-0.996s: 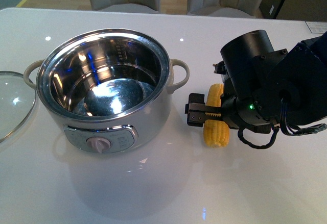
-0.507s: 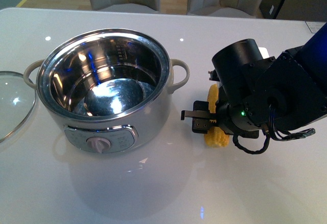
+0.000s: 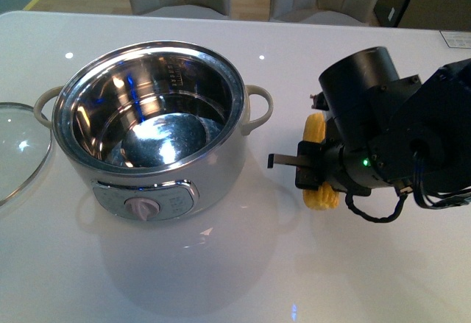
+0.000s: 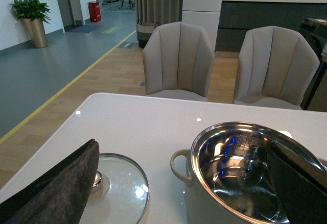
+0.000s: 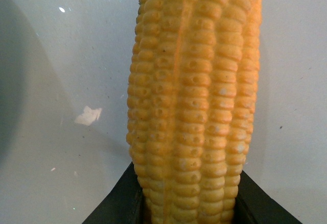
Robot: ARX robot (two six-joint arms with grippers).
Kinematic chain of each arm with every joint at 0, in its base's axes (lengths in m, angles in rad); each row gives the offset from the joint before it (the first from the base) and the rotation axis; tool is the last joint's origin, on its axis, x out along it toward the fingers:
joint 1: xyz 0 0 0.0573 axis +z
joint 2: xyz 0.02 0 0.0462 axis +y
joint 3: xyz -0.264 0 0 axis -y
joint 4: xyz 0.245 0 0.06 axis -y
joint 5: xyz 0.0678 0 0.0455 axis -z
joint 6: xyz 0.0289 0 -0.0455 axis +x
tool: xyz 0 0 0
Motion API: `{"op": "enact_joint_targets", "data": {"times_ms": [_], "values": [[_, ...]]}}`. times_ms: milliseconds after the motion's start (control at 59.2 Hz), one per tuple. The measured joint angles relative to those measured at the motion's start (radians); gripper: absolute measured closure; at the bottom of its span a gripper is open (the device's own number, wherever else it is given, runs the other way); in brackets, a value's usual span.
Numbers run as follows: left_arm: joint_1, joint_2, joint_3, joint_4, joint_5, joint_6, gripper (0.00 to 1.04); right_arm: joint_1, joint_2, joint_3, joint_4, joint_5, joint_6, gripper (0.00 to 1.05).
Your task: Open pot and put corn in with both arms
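Yellow corn point(image 3: 321, 199) lies on the desk point(image 3: 221, 279), lower right of frame, my right arm point(image 3: 390, 132) bent low over it, jaws clamped on it; left jaws stand apart.

On table point(image 3: 221, 279), lid point(image 3: 18, 150) left of pot point(image 3: 221, 168), corn point(image 3: 321, 198) right of it in right gripper point(image 3: 296, 167).

Markings inside the pot point(image 3: 175, 80) are unreadable.
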Motion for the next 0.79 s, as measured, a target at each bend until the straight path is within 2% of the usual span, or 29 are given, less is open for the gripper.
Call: {"op": "enact_joint_targets", "data": {"times_ms": [220, 456, 794], "values": [[0.0, 0.0, 0.0, 0.0, 0.0, 0.0, 0.07, -0.014, -0.157, -0.053, 0.014, -0.028, 0.008, 0.81], [0.0, 0.0, 0.0, 0.0, 0.0, 0.0, 0.07, -0.016, -0.326, -0.076, -0.002, -0.066, 0.081, 0.82], [0.0, 0.0, 0.0, 0.0, 0.0, 0.0, 0.07, 0.064, -0.412, -0.023, -0.072, -0.062, 0.128, 0.82]]}}
